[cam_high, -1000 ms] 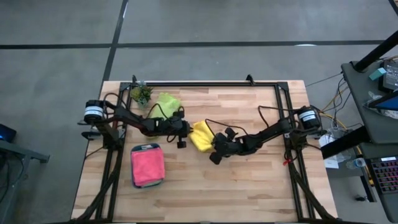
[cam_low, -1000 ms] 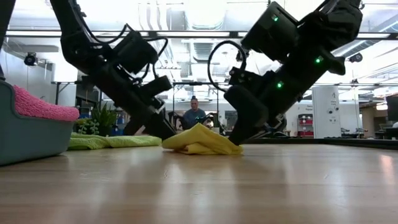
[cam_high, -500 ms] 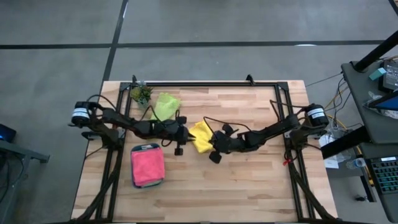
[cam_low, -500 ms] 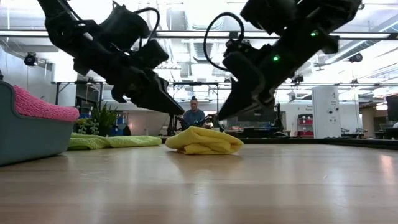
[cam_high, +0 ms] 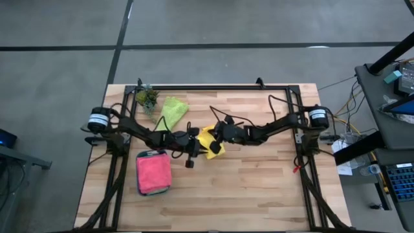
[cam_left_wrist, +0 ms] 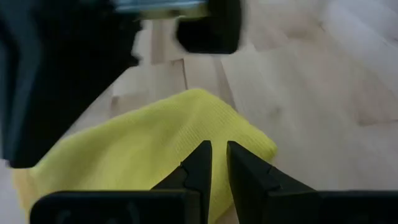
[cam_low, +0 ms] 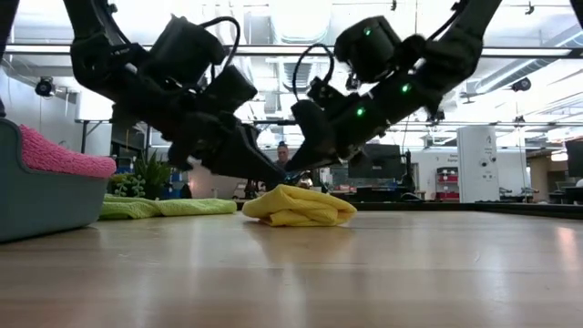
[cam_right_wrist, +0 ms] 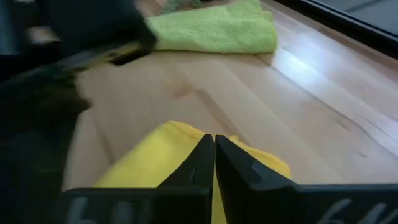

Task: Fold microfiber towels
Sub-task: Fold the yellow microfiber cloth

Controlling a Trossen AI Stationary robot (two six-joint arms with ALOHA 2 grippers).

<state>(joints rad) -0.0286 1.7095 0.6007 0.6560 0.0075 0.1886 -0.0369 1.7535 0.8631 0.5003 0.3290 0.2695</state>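
yellow towel point(cam_high: 211, 141) is lying bunched near the middle of the worktop point(cam_high: 259, 188), a rounded lump and not yet a flat fold; half a second ago both arms were hanging above it, now both are still hovering over it from opposite sides; left gripper point(cam_high: 192, 145) is hovering at its left edge, fingers point(cam_left_wrist: 198, 163) nearly together with only a thin gap, nothing clearly pinched; right gripper point(cam_high: 216, 133) has swung over to the towel's far side, fingers point(cam_right_wrist: 200, 155) pressed together, tips over the cloth; so a fresh grab or a tuck seems to be starting, this towel's fold is looking unfinished; lime green towel point(cam_high: 172, 108) is waiting toward the far left corner beside the potted plant point(cam_high: 146, 98); pink towel point(cam_high: 154, 173) is sitting in the teal tray point(cam_high: 150, 153) near the left edge.
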